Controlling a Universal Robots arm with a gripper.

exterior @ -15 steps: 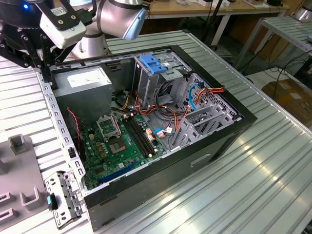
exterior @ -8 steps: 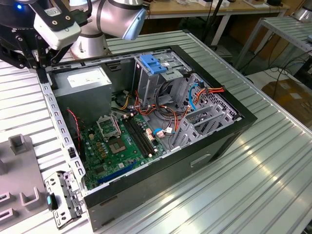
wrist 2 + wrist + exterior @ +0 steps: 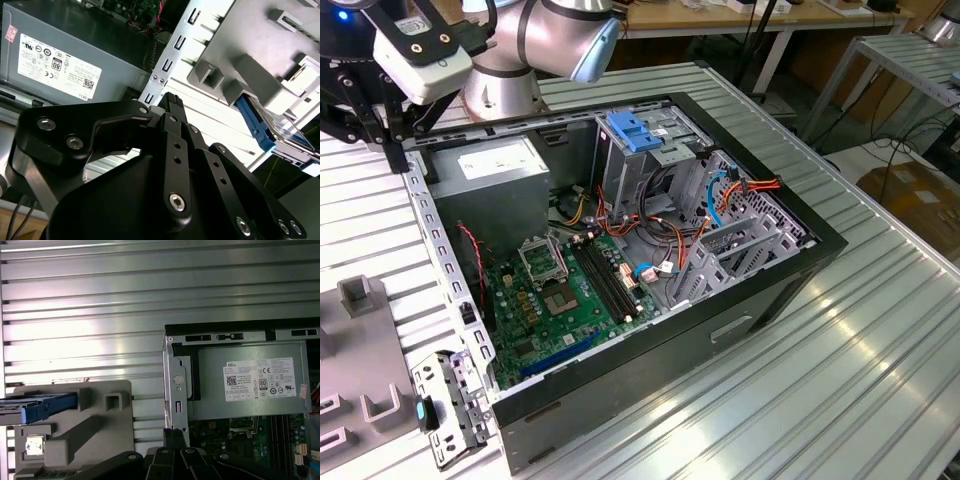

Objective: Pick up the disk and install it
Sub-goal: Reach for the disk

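The claw (image 3: 397, 158) hangs over the back corner of the open computer case (image 3: 820, 242), at the exterior view's left; it is fully shut on nothing, with the tip (image 3: 172, 102) (image 3: 175, 436) lined up on the case's pierced metal edge strip (image 3: 170, 55) (image 3: 176, 385). Just beside that strip, inside the case, sits the grey power box (image 3: 495, 160) (image 3: 65, 60) (image 3: 250, 382) with its white sticker; past it lies the green circuit board (image 3: 560, 300), and farther in stands the drive cage with a bare blue bracket (image 3: 635, 130) on top. The disk (image 3: 40, 407) (image 3: 260, 125) is outside the case, apart from the claw; it rests in a grey holder (image 3: 100, 432) (image 3: 240, 70) on the ribbed metal desk (image 3: 840, 380) (image 3: 100, 290), blue side rail showing, with its flat face seen nearly edge-on in the first wrist view. The holder (image 3: 360, 340) lies at the exterior view's left, beside the case.
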